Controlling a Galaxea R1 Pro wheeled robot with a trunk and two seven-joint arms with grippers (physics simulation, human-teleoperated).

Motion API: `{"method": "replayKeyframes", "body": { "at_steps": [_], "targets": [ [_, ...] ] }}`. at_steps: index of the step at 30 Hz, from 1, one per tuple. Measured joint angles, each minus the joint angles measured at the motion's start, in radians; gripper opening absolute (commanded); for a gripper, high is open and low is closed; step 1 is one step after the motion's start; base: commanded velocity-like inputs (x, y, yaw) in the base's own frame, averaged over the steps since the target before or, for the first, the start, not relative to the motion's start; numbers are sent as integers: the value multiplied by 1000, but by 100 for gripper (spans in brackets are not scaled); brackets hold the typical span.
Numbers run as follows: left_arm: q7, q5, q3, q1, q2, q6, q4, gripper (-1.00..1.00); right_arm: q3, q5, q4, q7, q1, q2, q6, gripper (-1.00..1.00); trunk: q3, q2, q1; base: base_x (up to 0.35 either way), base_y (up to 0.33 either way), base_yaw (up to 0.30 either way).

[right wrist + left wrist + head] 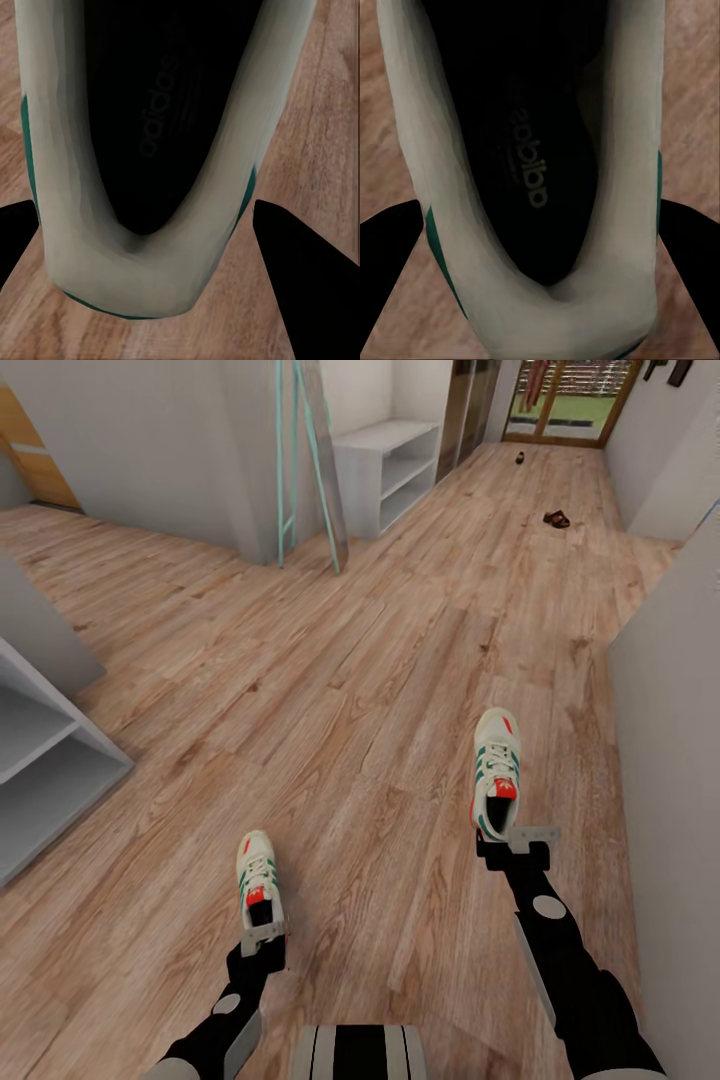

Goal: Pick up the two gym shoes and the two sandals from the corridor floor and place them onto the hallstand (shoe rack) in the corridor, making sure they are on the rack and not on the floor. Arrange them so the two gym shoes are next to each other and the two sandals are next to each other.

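Observation:
Both gym shoes are cream-white with green stripes and red accents. My left gripper (262,938) is shut on the heel of the left gym shoe (258,875), toe pointing away. In the left wrist view its dark fingers (390,262) press both sides of that shoe's heel (547,315). My right gripper (516,840) is shut on the heel of the right gym shoe (497,768); its fingers (307,277) flank the heel (127,277). Two small dark-brown sandals lie far down the corridor floor (350,690), one nearer (556,518), one farther (520,457). The pale grey hallstand (45,755) stands at the left.
A plain white low bench (385,465) sits at the back beside a teal ladder-like frame (300,470). A grey wall (670,760) runs close along the right. A glass door (570,400) closes the corridor's far end.

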Motion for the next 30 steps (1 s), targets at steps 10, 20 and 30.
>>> {"method": "replayKeyframes", "body": {
  "at_steps": [10, 20, 30],
  "targets": [
    [-6, -1, 0, 27, 103, -4, 3, -100, 1, 0, 19, 0, 1, 1, -3, -100, 39, 2, -4, 0, 0, 0],
    [-7, -2, 2, 88, 121, -8, 2, -100, 3, 6, 135, 0, 2, 1, -6, -100, 78, 5, -9, 0, 0, -8],
    [-7, -1, 2, 194, 143, -145, 8, -100, 5, 24, 585, -3, 3, 0, -286, -100, 130, 7, -13, 0, 0, -111]
  ]
}}
